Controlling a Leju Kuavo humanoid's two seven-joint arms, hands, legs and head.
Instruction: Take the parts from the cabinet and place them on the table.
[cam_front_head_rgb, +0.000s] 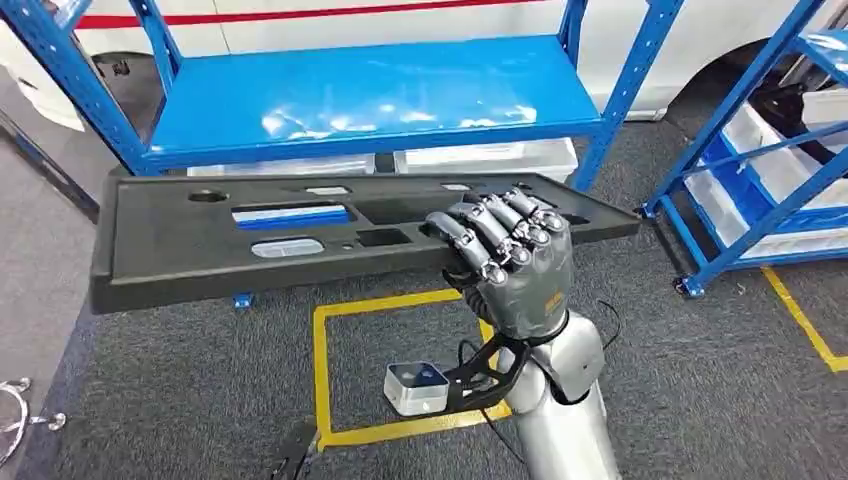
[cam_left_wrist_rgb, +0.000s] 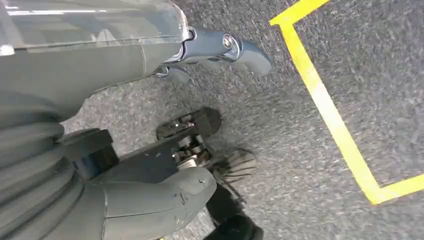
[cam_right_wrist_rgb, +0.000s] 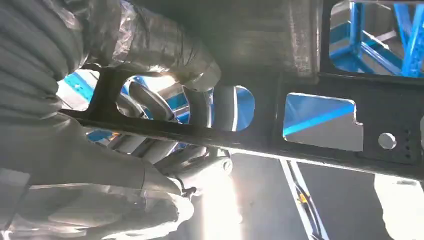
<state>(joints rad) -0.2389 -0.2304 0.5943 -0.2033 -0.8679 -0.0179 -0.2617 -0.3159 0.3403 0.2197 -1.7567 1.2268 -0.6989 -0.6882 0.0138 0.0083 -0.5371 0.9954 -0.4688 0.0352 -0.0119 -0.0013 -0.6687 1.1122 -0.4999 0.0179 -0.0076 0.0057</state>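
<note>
A long black panel (cam_front_head_rgb: 200, 250) with several cut-outs hangs level in front of the blue cabinet shelf (cam_front_head_rgb: 370, 95). My right hand (cam_front_head_rgb: 510, 255) grips its near edge toward the right end, fingers curled over the top. From underneath, the right wrist view shows the panel (cam_right_wrist_rgb: 320, 150) with my right hand (cam_right_wrist_rgb: 165, 50) wrapped around its bar. My left hand (cam_left_wrist_rgb: 165, 170) hangs above the grey carpet and holds nothing, its thumb apart from its dark fingers.
The shelf board is bare. Clear bins (cam_front_head_rgb: 480, 158) sit on the floor under it. A second blue rack (cam_front_head_rgb: 760, 170) with bins stands at the right. Yellow tape (cam_front_head_rgb: 322, 370) marks a square on the carpet below the panel.
</note>
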